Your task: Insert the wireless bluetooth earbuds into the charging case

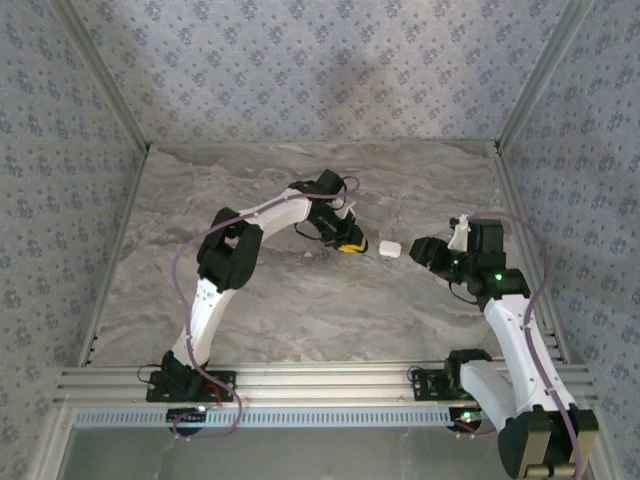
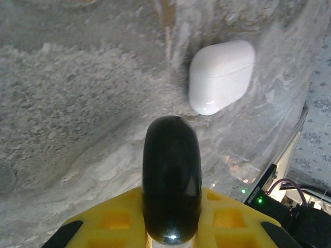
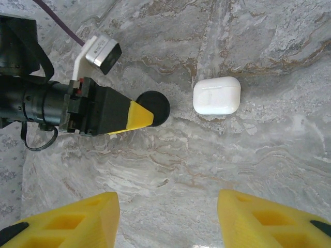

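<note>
Charging case [image 1: 390,248], white, rounded and with its lid closed, lay flat on the marbled table [image 1: 300,310], between the two grippers. The left gripper [image 1: 352,246] sat just to the left of the case, its tip near the case but not touching it. Its yellow fingers [image 2: 116,219] were nearly closed, with a small gap between them. A glossy black rounded piece [image 2: 171,181] stood out at their tip, pointing toward the case [image 2: 221,76]. I could not tell whether this piece was pinched between the fingers or belonged to the gripper, nor whether it was one of the earbuds. From the right wrist camera the same black piece [image 3: 154,107] showed as a dark round shape at the end of the left gripper [image 3: 147,114], just left of the case [image 3: 217,95], with a strip of bare marble between them. The right gripper [image 1: 418,250] hung just to the right of the case, aimed at it. Its jaws stood partly open, and its two yellow fingers [image 3: 67,219] were spread well apart with only table surface between them, gripping nothing. The right gripper [image 3: 168,219] was clear of the case.
</note>
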### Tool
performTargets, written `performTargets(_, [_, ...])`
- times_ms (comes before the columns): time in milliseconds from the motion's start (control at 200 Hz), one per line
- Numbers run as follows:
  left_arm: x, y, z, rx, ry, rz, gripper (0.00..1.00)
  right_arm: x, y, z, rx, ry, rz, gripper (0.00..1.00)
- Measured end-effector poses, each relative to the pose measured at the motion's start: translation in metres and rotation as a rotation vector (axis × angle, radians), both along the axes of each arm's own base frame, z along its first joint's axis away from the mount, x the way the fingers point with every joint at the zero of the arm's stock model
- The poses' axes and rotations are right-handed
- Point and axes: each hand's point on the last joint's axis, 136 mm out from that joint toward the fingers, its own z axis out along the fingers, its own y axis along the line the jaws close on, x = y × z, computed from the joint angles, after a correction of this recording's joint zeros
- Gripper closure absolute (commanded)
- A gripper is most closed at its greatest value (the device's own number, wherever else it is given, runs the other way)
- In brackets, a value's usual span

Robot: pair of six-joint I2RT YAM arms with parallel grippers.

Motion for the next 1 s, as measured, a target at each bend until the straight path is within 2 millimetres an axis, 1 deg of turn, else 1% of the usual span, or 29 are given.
performTargets(150, [-0.002,0.000,-0.013,0.021,0.041,0.017,0.87,-0.001,0.000,-0.001,-0.002,0.005,-0.002,0.46])
performTargets(295, [0.001,-0.005,-0.013,0.010,0.055,0.027,0.84,0.000,0.000,0.003,0.007,0.004,-0.011,0.47])
performTargets(395, [0.003,-0.007,-0.013,0.008,0.060,0.034,0.76,0.001,0.000,0.006,0.010,-0.001,-0.014,0.46])
performTargets(490, [0.004,-0.007,-0.014,0.012,0.060,0.037,0.64,0.002,-0.001,0.009,0.011,-0.004,-0.019,0.45])
performTargets(600, [0.007,-0.006,-0.014,0.033,0.050,0.043,0.59,0.003,-0.002,0.013,0.007,-0.011,-0.026,0.44])
performTargets(690, [0.012,-0.004,-0.009,0.047,0.024,0.040,0.56,0.004,-0.003,0.015,0.003,-0.015,-0.032,0.44])
performTargets(790, [0.019,0.000,-0.003,0.069,-0.011,0.039,0.52,0.004,-0.004,0.014,0.000,-0.011,-0.035,0.43])
performTargets(854, [0.023,0.005,-0.001,0.092,-0.034,0.039,0.47,0.003,-0.005,0.013,-0.004,-0.007,-0.039,0.42])
performTargets(949, [0.028,0.021,-0.004,0.158,-0.063,0.044,0.46,0.004,-0.006,0.011,-0.012,-0.002,-0.045,0.39])
performTargets(1004, [0.031,0.031,-0.001,0.194,-0.091,0.049,0.45,0.006,-0.008,0.010,-0.020,0.003,-0.049,0.37])
